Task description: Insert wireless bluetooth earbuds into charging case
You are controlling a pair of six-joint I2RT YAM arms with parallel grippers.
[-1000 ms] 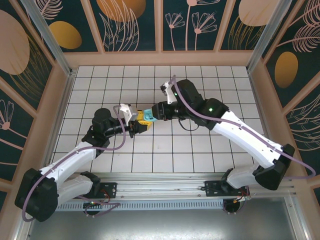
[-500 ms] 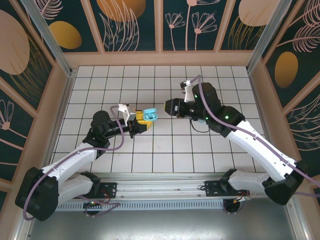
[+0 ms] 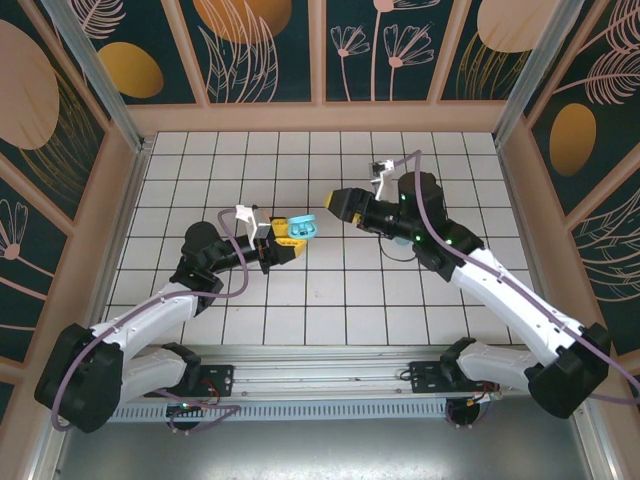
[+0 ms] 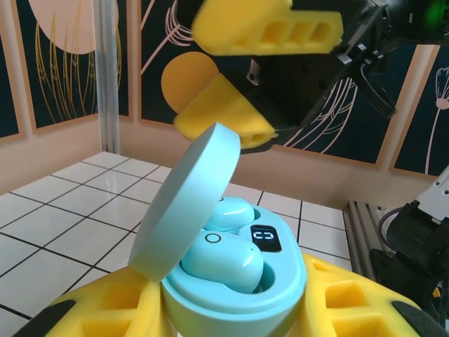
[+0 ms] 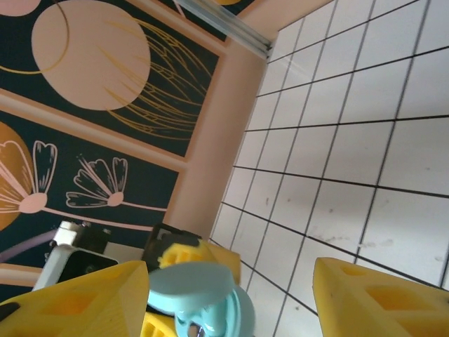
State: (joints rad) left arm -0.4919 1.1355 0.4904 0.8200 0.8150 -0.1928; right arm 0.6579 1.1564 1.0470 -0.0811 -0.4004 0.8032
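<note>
Pinching the charging case [image 4: 235, 298] low on its base with the left jaws, one yellow pad [image 4: 337, 309] per flank. Low grip presumably to leave lid and wells free. Holding it apparently clear of the tabletop [image 3: 330, 300], near centre in the top view, open side turned upward. Lid [image 4: 186, 203] hinged up, leaning toward 10 o'clock in the left wrist view. Two earbuds [image 4: 221, 263] seated side by side in the wells, tops about level with the rim; small lit display [image 4: 265, 237] just beside them at 1 o'clock. Reads as insertion done for this case, lid not yet shut.

Spread wide on the right jaws, nothing pinched. Hovering near the case, at 2 o'clock of it in the top view, no contact. In the left wrist view, right pads [image 4: 266, 28] just above and behind the lid edge at 12 o'clock. Likely placed there to tip the lid down. Main risk: nudging the case in the left grip, or catching the lid off-axis.
</note>
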